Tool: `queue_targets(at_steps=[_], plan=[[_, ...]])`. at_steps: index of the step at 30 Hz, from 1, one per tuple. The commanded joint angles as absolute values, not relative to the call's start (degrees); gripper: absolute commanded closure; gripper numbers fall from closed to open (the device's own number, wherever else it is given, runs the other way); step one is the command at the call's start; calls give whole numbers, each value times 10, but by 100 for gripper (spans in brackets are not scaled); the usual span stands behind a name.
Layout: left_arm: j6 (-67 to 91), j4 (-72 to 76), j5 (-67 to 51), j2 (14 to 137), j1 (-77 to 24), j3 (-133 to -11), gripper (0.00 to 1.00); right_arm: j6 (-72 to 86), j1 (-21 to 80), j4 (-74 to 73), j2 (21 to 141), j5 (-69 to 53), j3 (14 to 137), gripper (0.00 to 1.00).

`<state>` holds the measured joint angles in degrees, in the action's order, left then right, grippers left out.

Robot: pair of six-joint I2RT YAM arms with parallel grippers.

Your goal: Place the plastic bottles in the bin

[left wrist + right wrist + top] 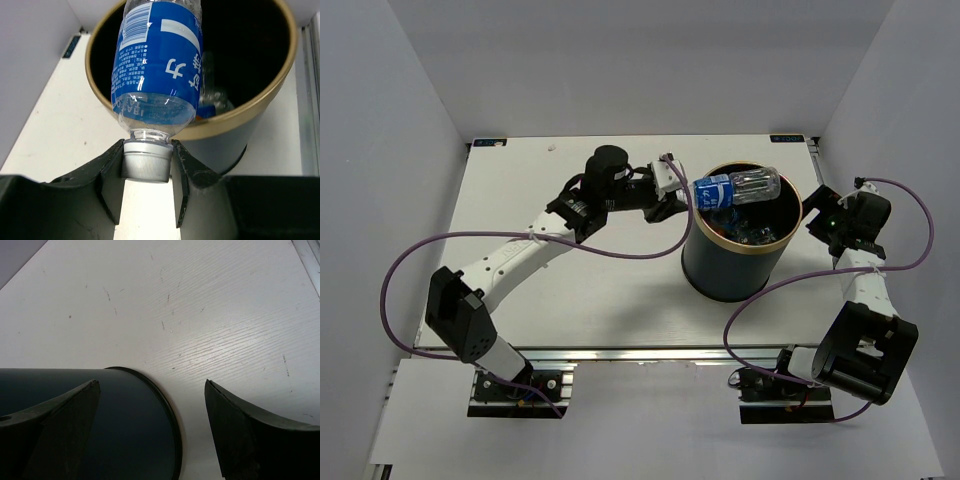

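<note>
Crosswise over the bin [730, 272], clear blue-labelled bottle [736, 188], grey-capped

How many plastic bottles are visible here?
2 for certain: the blue-labelled bottle, gripped by its cap in the left gripper over the bin, and a clear bottle inside it. More may be hidden there.

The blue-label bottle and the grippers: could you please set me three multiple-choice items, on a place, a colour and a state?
1. Where is the blue-label bottle?
A. lying on the table
B. held across the mouth of the bin
C. upright inside the bin
2. Its cap is:
A. red
B. silver-grey
C. green
3. The right gripper is:
A. shut on a bottle
B. shut, empty
C. open
Answers:
1 B: the left gripper clamps the cap beside the rim.
2 B: the left wrist view shows a ridged silver cap.
3 C: its fingers are wide apart, holding nothing.
</note>
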<state>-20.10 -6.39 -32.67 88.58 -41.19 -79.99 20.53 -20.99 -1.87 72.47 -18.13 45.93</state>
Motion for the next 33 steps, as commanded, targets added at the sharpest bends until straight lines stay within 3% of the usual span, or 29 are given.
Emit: queue_targets(at_steps=[1, 6, 9, 11, 14, 21, 22, 27, 31, 32, 33], plan=[[-267, -142, -336, 895, -419, -822, 97, 196, -214, 6, 717, -180, 460, 11], [-286, -152, -336, 896, -432, -817, 88, 196, -214, 4, 721, -179, 461, 11], [-287, -151, -337, 896, -433, -816, 75, 195, -214, 4, 719, -178, 460, 11], [-287, -149, -338, 896, -434, -816, 50, 194, -214, 5, 717, -175, 460, 11], [-286, -149, -338, 894, -433, -819, 23, 194, -214, 11, 718, -178, 459, 11], [-273, -142, -338, 897, -433, -839, 24, 197, -219, 10, 748, -189, 494, 11], [-255, -136, -338, 903, -433, -849, 29, 197, -220, 6, 754, -197, 506, 11], [-193, -107, -326, 920, -433, -876, 31, 196, -220, 8, 754, -198, 506, 11], [-187, -79, -333, 911, -434, -861, 23, 192, -220, 12, 760, -200, 510, 11], [-179, -72, -333, 907, -433, -856, 18, 193, -221, 12, 765, -201, 514, 11], [-171, -56, -330, 897, -433, -845, 3, 193, -221, 13, 768, -205, 517, 11]])
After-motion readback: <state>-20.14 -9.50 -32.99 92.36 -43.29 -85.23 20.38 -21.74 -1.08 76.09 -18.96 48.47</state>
